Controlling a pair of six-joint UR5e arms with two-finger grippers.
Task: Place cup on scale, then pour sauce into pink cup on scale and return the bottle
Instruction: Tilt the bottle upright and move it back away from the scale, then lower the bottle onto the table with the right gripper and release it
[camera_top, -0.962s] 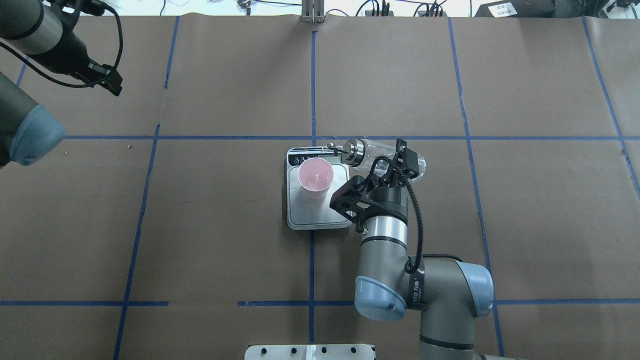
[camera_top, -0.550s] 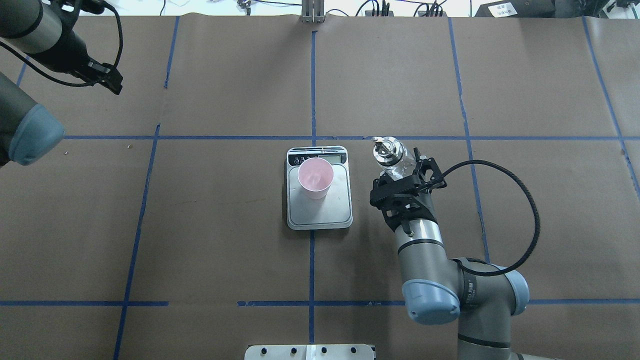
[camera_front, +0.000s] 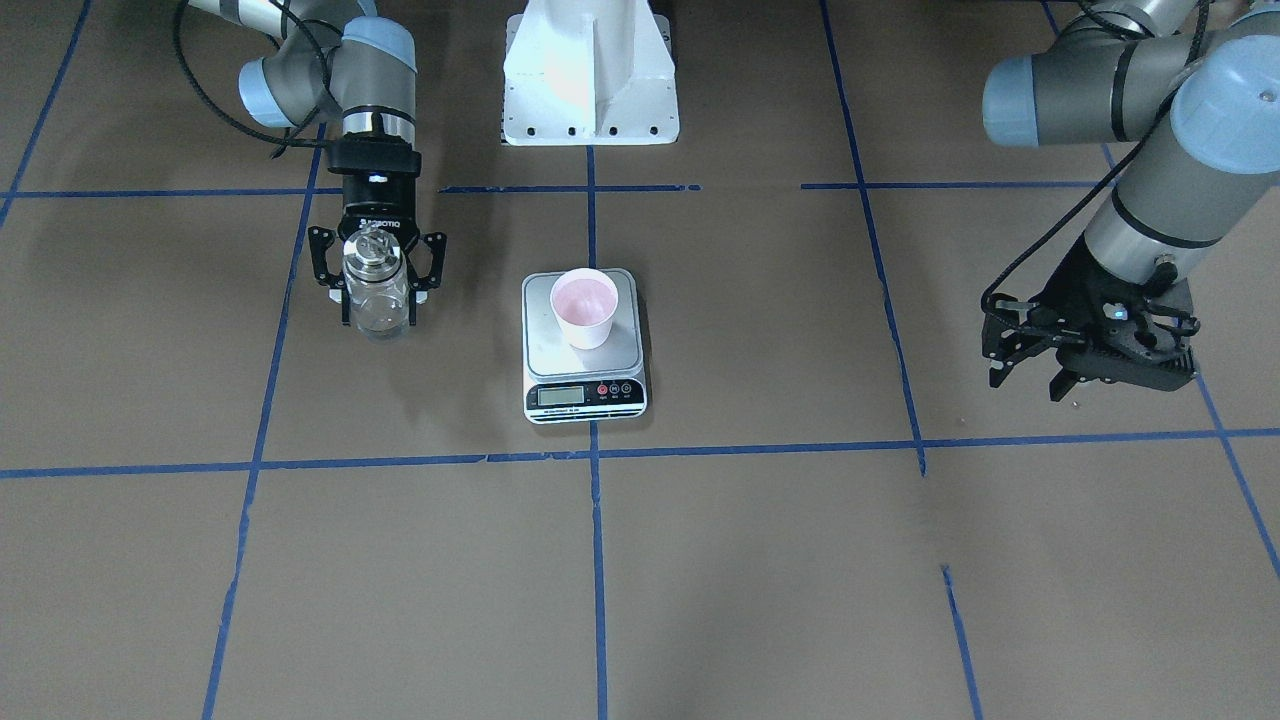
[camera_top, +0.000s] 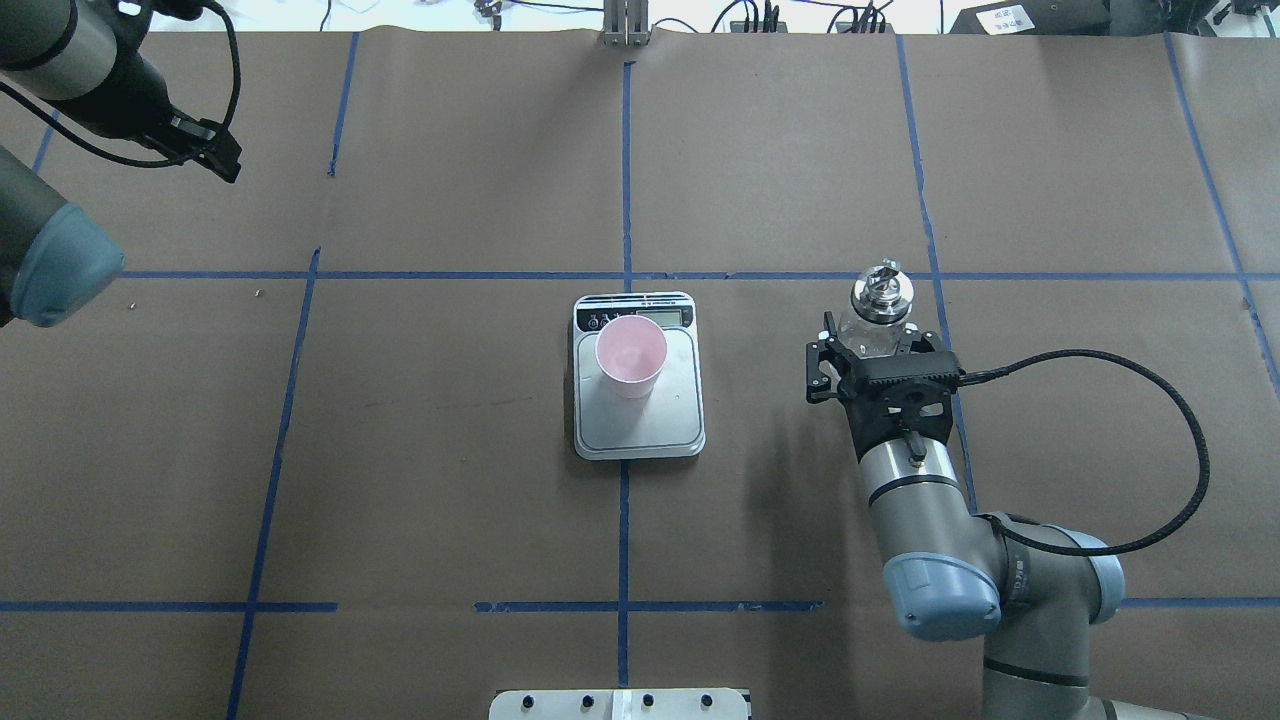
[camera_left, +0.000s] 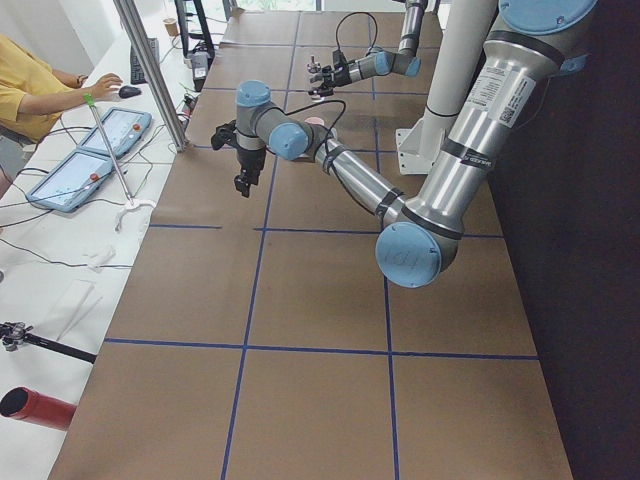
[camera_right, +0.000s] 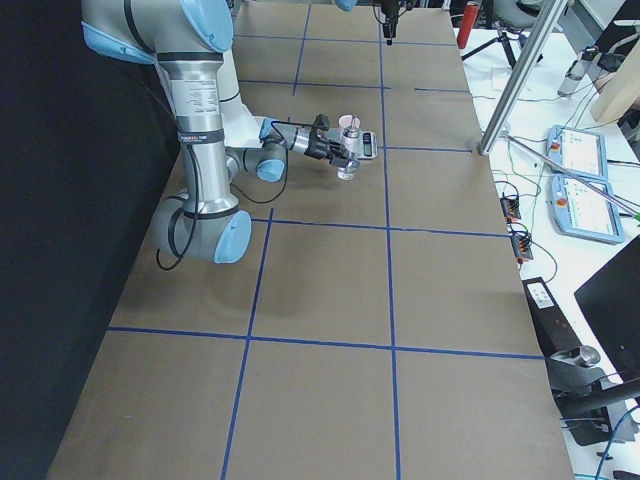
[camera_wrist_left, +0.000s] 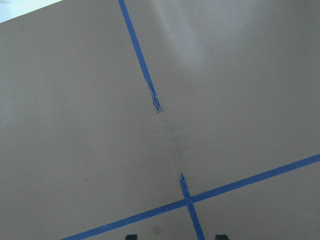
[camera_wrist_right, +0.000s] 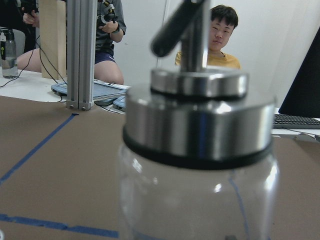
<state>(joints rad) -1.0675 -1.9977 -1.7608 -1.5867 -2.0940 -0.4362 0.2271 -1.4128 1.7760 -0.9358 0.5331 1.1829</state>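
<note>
The pale pink cup (camera_top: 631, 355) stands upright on the far part of the scale (camera_top: 640, 430), whose silver platform and black display strip also show in the front view (camera_front: 540, 352). My right gripper (camera_top: 870, 340) is shut on the clear glass bottle (camera_top: 882, 298), upright with its silver collar and spout on top, about a cup's height to the right of the scale. The bottle fills the right wrist view (camera_wrist_right: 197, 150). I cannot tell if it touches the table. My left gripper (camera_front: 1030, 380) is open and empty, hovering far off at the table's left side.
Blue tape lines divide the brown table cover. The white robot base (camera_front: 590, 80) stands at the near edge. An aluminium post (camera_top: 625, 25) rises at the far edge. Operators sit beyond that edge, with tablets (camera_left: 90, 150) and cables.
My right gripper has swung the bottle from tilted over the cup to upright and carried it to the right, away from the scale. The left arm has barely moved.
</note>
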